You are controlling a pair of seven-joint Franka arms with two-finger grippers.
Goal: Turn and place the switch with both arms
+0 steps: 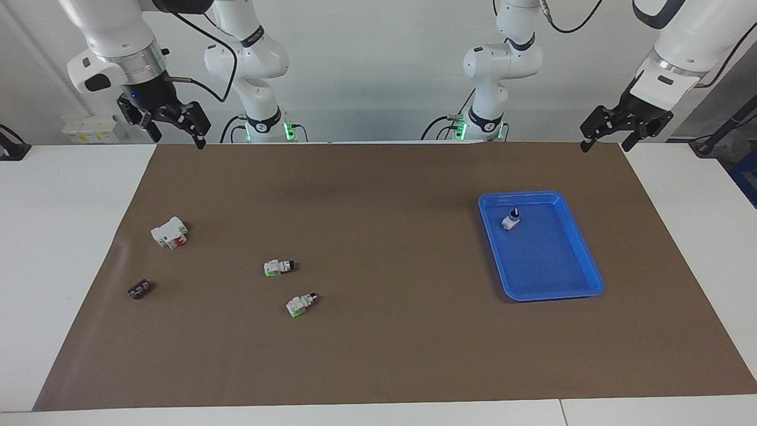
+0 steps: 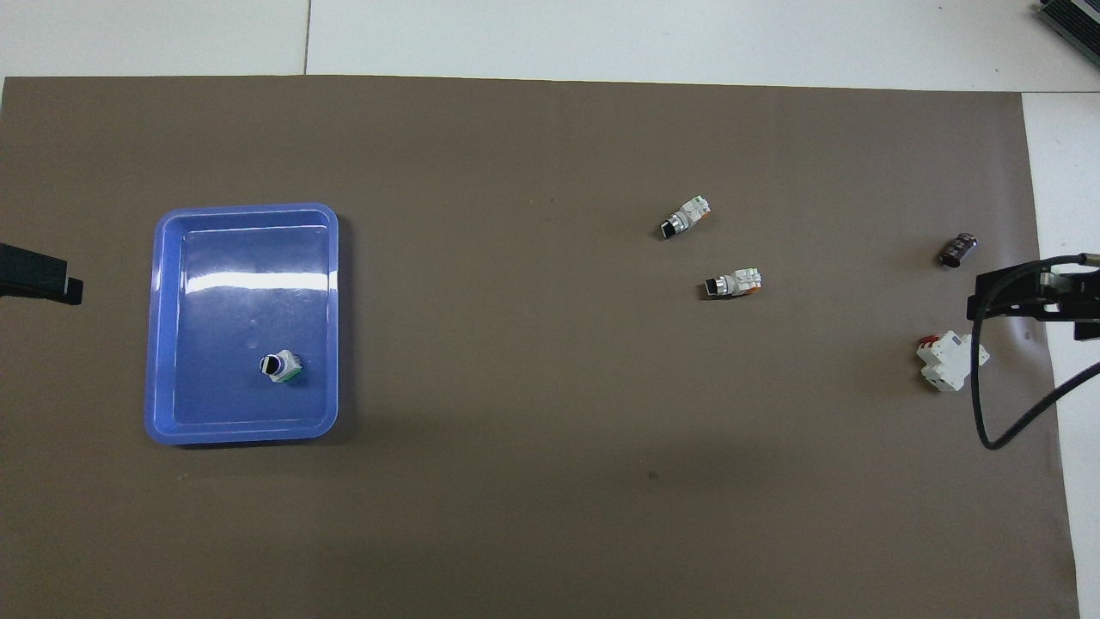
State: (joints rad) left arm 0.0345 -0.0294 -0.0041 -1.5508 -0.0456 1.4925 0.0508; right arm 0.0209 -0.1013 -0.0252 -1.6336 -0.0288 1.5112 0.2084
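Two switches lie on their sides on the brown mat, each white with a green end and a black knob. One switch (image 1: 280,267) (image 2: 733,284) is nearer to the robots than the other switch (image 1: 301,304) (image 2: 685,217). A third switch (image 1: 511,220) (image 2: 280,366) stands knob up in the blue tray (image 1: 544,260) (image 2: 241,258). My right gripper (image 1: 179,139) is open and empty, raised over the mat's edge at the right arm's end. My left gripper (image 1: 604,147) is open and empty, raised over the middle of the mat's edge at the left arm's end.
A larger white block with a red part (image 1: 170,232) (image 2: 952,361) and a small black cylinder lie at the right arm's end of the mat. A black cable (image 2: 988,404) hangs from the right wrist.
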